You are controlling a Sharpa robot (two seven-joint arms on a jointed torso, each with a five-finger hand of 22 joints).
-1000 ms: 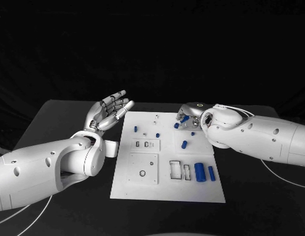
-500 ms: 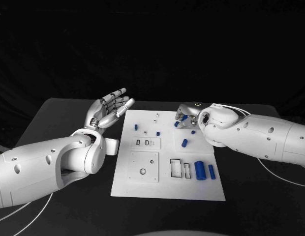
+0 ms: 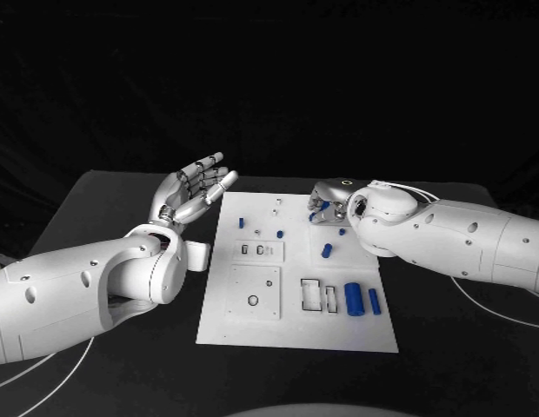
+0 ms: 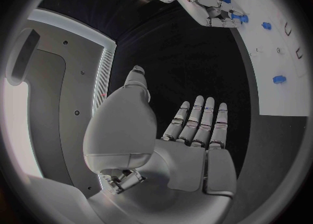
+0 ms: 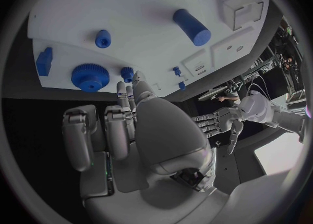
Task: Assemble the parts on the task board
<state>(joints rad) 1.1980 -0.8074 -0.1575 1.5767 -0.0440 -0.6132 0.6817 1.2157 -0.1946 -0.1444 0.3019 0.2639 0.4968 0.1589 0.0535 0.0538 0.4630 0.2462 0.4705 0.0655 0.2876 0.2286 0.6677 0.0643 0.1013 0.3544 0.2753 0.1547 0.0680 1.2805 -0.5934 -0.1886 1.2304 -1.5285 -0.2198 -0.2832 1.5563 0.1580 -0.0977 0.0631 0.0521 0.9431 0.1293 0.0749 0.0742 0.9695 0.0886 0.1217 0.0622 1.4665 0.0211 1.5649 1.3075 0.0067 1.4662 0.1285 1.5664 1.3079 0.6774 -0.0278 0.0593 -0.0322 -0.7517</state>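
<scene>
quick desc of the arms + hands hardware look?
Both arms are glossy white rounded shells dotted with small dark screw holes. Left hand and right hand are silver metal with segmented fingers. A thin white cable trails under the right arm; a lit ring marks its wrist.

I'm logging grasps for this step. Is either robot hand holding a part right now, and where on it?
Left robot hand holds nothing. Whether the right robot hand grips anything cannot be told.

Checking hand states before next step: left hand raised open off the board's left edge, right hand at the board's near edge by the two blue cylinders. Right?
Not quite: the head view shows the right hand at the task board's far edge, away from the two blue cylinders. The left hand is raised, open.
</scene>
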